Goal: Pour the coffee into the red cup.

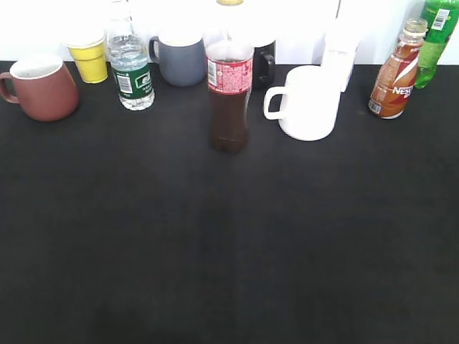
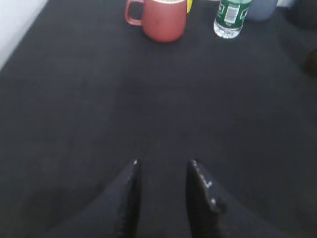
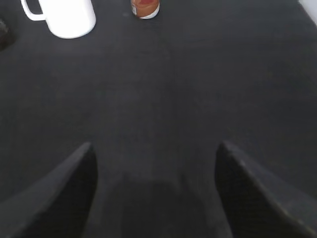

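The Nescafe coffee bottle (image 1: 394,79) stands far right on the bench (image 1: 229,244), the red cup (image 1: 44,87) far left, well apart. Left fingers (image 2: 130,198) narrowly apart, right fingers (image 3: 69,193) wide apart, both empty. Carrying the bottle across risks toppling the cola bottle (image 1: 229,97) between them.

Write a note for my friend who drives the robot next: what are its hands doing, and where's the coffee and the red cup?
Left gripper: open a little, empty, over bare table.
Right gripper: wide open, empty, also over bare table.
Coffee: upright at the far right, next to the green bottle, right of the white mug. Whether it is capped is unclear.
Red cup: upright at the far left, handle pointing left.
Done: nothing; neither is touched.
Left: grab the coffee, probably with the right gripper, bring it to the cup, pour.
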Available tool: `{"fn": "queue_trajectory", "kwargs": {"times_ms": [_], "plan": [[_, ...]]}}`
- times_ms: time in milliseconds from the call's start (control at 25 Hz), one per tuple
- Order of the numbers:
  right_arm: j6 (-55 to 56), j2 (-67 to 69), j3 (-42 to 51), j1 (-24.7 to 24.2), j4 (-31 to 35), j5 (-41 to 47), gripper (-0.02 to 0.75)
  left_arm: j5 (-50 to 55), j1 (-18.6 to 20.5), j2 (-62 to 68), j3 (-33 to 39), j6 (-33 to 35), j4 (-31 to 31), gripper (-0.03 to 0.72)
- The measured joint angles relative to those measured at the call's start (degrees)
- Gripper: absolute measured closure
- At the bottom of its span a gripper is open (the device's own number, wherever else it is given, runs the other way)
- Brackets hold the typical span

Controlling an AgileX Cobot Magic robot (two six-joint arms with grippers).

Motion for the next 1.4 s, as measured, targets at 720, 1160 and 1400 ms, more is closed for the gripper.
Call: {"fn": "queue_trajectory", "kwargs": {"times_ms": [720,1160,1400], "plan": [[0.0,0.0,0.0,0.0,0.0,0.0,0.162,0.0,1.6,-0.3,0.1,0.0,0.0,0.449],[0.0,0.0,0.0,0.0,0.0,0.0,0.162,0.0,1.6,-0.3,0.1,3.6,-0.4,0.449],[0.0,0.0,0.0,0.0,0.0,0.0,0.162,0.0,1.6,-0.3,0.1,3.9,-0.4,0.449]]}}
